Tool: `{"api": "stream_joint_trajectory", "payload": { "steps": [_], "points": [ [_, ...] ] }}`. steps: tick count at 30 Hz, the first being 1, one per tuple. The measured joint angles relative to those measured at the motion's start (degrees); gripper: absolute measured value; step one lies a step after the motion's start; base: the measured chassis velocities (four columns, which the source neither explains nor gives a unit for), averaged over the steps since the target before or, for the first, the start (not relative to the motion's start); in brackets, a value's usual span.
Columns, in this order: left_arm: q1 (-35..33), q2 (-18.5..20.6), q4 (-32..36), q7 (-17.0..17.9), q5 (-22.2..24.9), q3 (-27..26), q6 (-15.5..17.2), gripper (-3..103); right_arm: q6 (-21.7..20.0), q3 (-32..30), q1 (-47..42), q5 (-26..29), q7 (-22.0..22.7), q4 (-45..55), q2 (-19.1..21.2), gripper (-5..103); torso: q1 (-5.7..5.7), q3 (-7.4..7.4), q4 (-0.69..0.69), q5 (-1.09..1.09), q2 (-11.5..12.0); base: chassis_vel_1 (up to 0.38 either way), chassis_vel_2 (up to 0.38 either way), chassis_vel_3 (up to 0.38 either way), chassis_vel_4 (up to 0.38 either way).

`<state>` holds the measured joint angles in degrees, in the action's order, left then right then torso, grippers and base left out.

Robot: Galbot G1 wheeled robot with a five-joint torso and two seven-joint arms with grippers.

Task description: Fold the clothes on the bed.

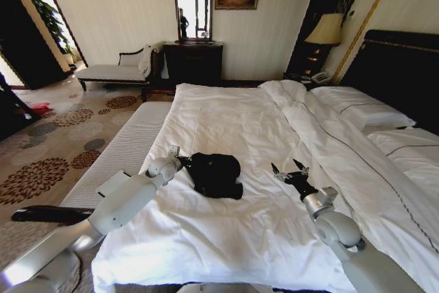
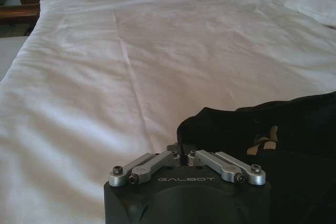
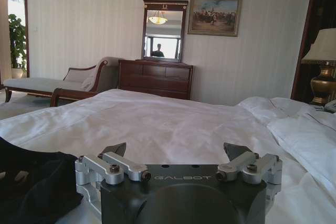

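Observation:
The clothes [image 1: 216,173] are a bunched black T-shirt lying near the foot end of the bed [image 1: 226,114], on its white duvet. My left gripper [image 1: 181,162] is at the shirt's left edge. In the left wrist view that gripper [image 2: 182,154] has its jaws drawn together on the black fabric [image 2: 273,129]. To the right of the shirt, a little apart from it, my right gripper [image 1: 289,171] hovers just above the duvet. Its fingers are spread wide with nothing between them [image 3: 176,150]. The shirt's dark edge [image 3: 31,182] lies beside it.
White pillows [image 1: 357,104] and a dark headboard [image 1: 401,66] lie at the right. A pale chaise bench [image 1: 113,70], a dark dresser [image 1: 193,60] with a mirror and a lamp [image 1: 326,32] stand along the far wall. Patterned carpet [image 1: 62,142] runs left of the bed.

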<state>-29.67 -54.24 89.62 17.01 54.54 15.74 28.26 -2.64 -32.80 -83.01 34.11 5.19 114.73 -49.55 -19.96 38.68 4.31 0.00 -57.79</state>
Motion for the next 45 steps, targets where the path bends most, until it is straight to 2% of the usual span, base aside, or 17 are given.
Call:
{"api": "stream_joint_trajectory", "payload": {
  "steps": [2, 3, 4, 5, 8, 9, 11, 13, 18, 19, 23, 25, 26, 30, 32, 35, 45],
  "points": [
    [-1.23, 0.3, 0.71, -0.2, -0.79, -0.72, -1.15, 1, -0.66, 0.27, 0.03, 3.32, -0.1, 1.61, 0.5, 100, 0.0, 0.0, 0.0, 0.01, 0.0, 0.0, 0.0, 0.0, 0.0],
    [-2.05, 0.71, 1.24, -0.53, -1.79, -1.24, -1.95, 1, -1.91, 0.54, 0.04, 8.63, -0.28, 3.73, 1.15, 100, 0.0, -0.01, 0.01, 0.0, 0.0, 0.0, 0.0, 0.0, 0.0],
    [-2.53, 1.01, 1.56, -0.77, -2.51, -1.53, -2.42, 1, -2.54, 0.69, 0.09, 11.31, -0.48, 4.77, 1.56, 100, 0.0, -0.01, 0.01, 0.01, 0.0, 0.0, 0.0, 0.0, 0.0],
    [-2.53, 1.01, 1.56, -0.77, -2.51, -1.53, -2.42, 1, -2.54, 0.69, 0.09, 11.31, -0.48, 4.77, 1.56, 100, 0.0, -0.01, 0.01, 0.01, 0.0, 0.0, 0.0, 0.0, 0.0],
    [-4.5, 2.12, 2.88, -1.33, -4.32, -2.75, -3.73, 1, -5.21, 2.01, 2.1, 20.71, -2.68, 8.03, 5.5, 100, 0.01, -0.01, 0.0, -0.02, -0.01, 0.0, 0.0, 0.0, 0.0],
    [-4.5, 2.12, 2.88, -1.33, -4.32, -2.75, -3.73, 1, -5.21, 2.01, 2.1, 20.71, -2.68, 8.03, 5.5, 100, 0.01, -0.01, 0.0, -0.02, -0.01, 0.0, 0.0, 0.0, 0.0],
    [-5.46, 2.33, 3.34, -1.38, -4.6, -3.49, -4.13, 1, -6.01, 5.23, 5.8, 22.98, -4.22, 7.25, 8.81, 100, 0.01, -0.01, 0.0, 0.0, 0.0, 0.0, 0.0, 0.0, 0.0],
    [-5.82, 2.31, 3.37, -1.37, -4.66, -3.82, -4.24, 1, -5.98, 7.06, 8.31, 22.63, -5.2, 5.68, 10.07, 100, 0.01, -0.01, -0.01, -0.02, -0.01, 0.0, 0.0, 0.0, 0.0],
    [-6.5, 1.75, 3.72, -1.21, -4.64, -4.33, -4.34, 1, -3.33, 20.48, 21.73, 17.35, -9.73, -7.35, 12.59, 102, -0.01, 0.0, -0.02, 0.02, 0.0, 0.0, 0.0, 0.0, 0.0],
    [-6.5, 1.75, 3.72, -1.21, -4.64, -4.33, -4.34, 1, -3.33, 20.48, 21.73, 17.35, -9.73, -7.35, 12.59, 102, -0.01, 0.0, -0.02, 0.02, 0.0, 0.0, 0.0, 0.0, 0.0],
    [-6.56, 1.83, 3.75, -1.18, -4.44, -4.47, -4.43, 1, -2.81, 27.76, 28.0, 15.1, -10.39, -12.52, 10.33, 83, 0.0, 0.0, 0.02, 0.01, 0.0, 0.0, 0.0, 0.0, 0.0],
    [-6.59, 1.86, 3.77, -1.17, -4.34, -4.56, -4.44, 1, -2.81, 29.17, 29.23, 14.79, -10.28, -13.47, 9.75, 83, 0.0, 0.0, 0.0, 0.01, 0.0, 0.0, 0.0, 0.0, 0.0],
    [-6.61, 1.91, 3.91, -1.07, -4.17, -4.69, -4.44, 1, -2.81, 30.94, 30.98, 14.62, -10.15, -14.58, 9.05, 78, 0.0, 0.0, -0.02, 0.01, 0.0, 0.0, 0.0, 0.0, 0.0],
    [-6.6, 1.92, 4.6, -0.73, -3.81, -4.71, -4.42, 1, -2.93, 33.8, 34.1, 15.64, -10.09, -16.33, 8.52, 80, 0.0, 0.0, -0.02, -0.02, 0.0, 0.0, 0.0, 0.0, 0.0],
    [-6.5, 1.92, 4.99, -0.44, -3.71, -4.28, -4.35, 1, -3.92, 36.12, 36.95, 19.04, -9.62, -18.0, 7.82, 81, 0.0, 0.0, 0.01, 0.0, 0.0, 0.0, 0.0, 0.0, 0.0],
    [-6.34, 1.8, 5.08, -0.26, -3.7, -4.02, -4.31, 1, -4.41, 37.53, 38.84, 20.61, -9.51, -18.99, 7.33, 82, 0.0, 0.0, 0.0, 0.0, 0.0, 0.0, 0.0, 0.0, 0.0],
    [-6.87, 3.56, 6.51, -0.23, -2.89, -3.85, -4.15, 1, -4.65, 44.34, 45.93, 21.97, -10.95, -24.75, 5.51, 67, 0.0, 0.0, 0.0, 0.0, 0.0, 0.0, 0.0, 0.0, 0.0]
  ]
}}
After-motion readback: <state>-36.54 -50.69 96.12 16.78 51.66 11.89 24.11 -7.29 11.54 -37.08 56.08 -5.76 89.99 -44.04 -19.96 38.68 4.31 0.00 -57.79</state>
